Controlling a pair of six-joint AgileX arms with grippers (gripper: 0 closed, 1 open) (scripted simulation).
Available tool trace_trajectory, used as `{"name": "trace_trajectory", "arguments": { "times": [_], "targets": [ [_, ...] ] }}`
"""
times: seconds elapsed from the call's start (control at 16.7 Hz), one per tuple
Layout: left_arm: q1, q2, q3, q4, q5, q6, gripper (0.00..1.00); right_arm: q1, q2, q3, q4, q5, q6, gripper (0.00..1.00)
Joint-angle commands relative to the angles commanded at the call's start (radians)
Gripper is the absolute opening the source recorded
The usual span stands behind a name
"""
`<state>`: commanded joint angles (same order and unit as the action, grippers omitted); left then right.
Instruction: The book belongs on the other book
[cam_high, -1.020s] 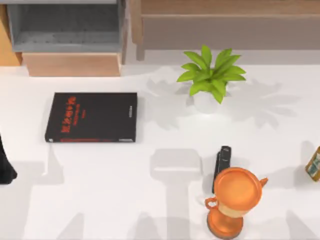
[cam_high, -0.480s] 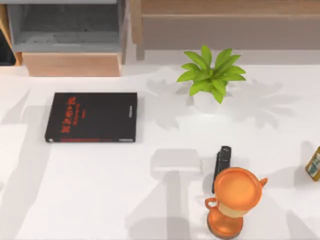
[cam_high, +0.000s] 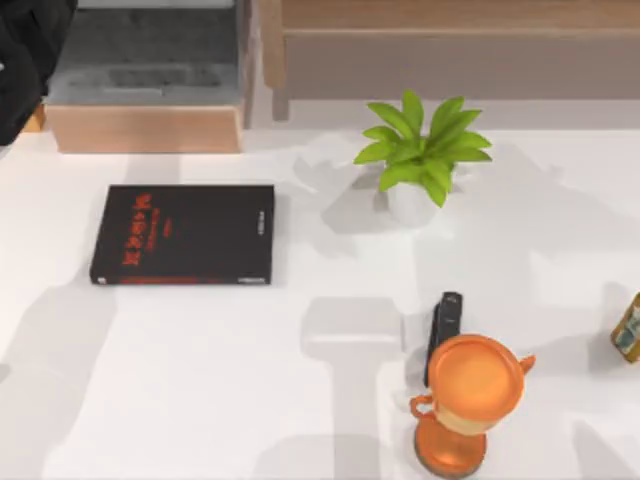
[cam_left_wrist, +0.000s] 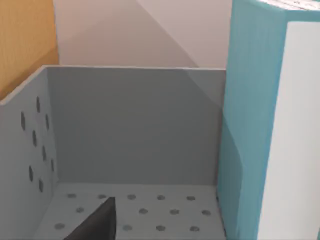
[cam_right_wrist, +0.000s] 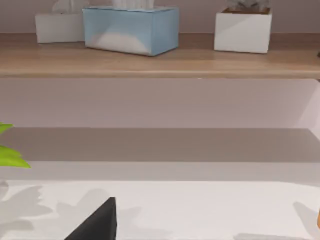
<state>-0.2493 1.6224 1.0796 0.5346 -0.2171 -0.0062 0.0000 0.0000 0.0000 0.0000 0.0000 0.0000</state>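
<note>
The other book (cam_high: 182, 235), black with red lettering, lies flat on the left half of the white table. My left arm (cam_high: 25, 50) hangs dark over the back left corner, at the grey bin (cam_high: 150, 60). In the left wrist view the book (cam_left_wrist: 252, 125), teal with white page edges (cam_left_wrist: 297, 140), stands upright at one side of the bin's perforated grey inside (cam_left_wrist: 135, 130). A dark part of my left gripper (cam_left_wrist: 95, 226) shows low in that view, apart from the teal cover. A dark part of my right gripper (cam_right_wrist: 95, 225) shows above the table.
A potted green plant (cam_high: 420, 150) stands at the back centre. An orange trophy (cam_high: 465, 400) and a slim black object (cam_high: 445, 325) sit at the front right, a small boxed item (cam_high: 628, 328) at the right edge. A wooden shelf (cam_right_wrist: 160, 60) carries a blue tissue box (cam_right_wrist: 131, 27).
My left arm has swung from the table's left edge up to the back left corner and now hangs over the grey bin. The black book and the other objects have stayed put.
</note>
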Motion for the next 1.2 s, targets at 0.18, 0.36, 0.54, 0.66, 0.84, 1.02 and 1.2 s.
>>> {"name": "trace_trajectory", "arguments": {
  "times": [0.18,0.36,0.54,0.66,0.84,1.02,1.2],
  "targets": [
    [-0.03,0.195,0.13,0.064,-0.026,0.0,1.0,0.0,0.0,0.0,0.0,0.0,0.0,1.0],
    [-0.046,0.295,0.201,0.1,-0.04,0.0,1.0,0.0,0.0,0.0,0.0,0.0,0.0,1.0],
    [-0.049,0.309,0.211,0.105,-0.042,0.0,1.0,0.0,0.0,0.0,0.0,0.0,0.0,1.0],
    [-0.049,0.309,0.211,0.105,-0.042,0.0,1.0,0.0,0.0,0.0,0.0,0.0,0.0,1.0],
    [-0.037,0.314,0.221,0.099,-0.032,-0.001,1.0,0.0,0.0,0.0,0.0,0.0,0.0,1.0],
    [-0.019,0.356,0.285,0.079,-0.014,0.0,1.0,0.0,0.0,0.0,0.0,0.0,0.0,1.0],
    [-0.027,0.402,0.347,0.062,-0.02,-0.001,1.0,0.0,0.0,0.0,0.0,0.0,0.0,1.0]
  ]
}}
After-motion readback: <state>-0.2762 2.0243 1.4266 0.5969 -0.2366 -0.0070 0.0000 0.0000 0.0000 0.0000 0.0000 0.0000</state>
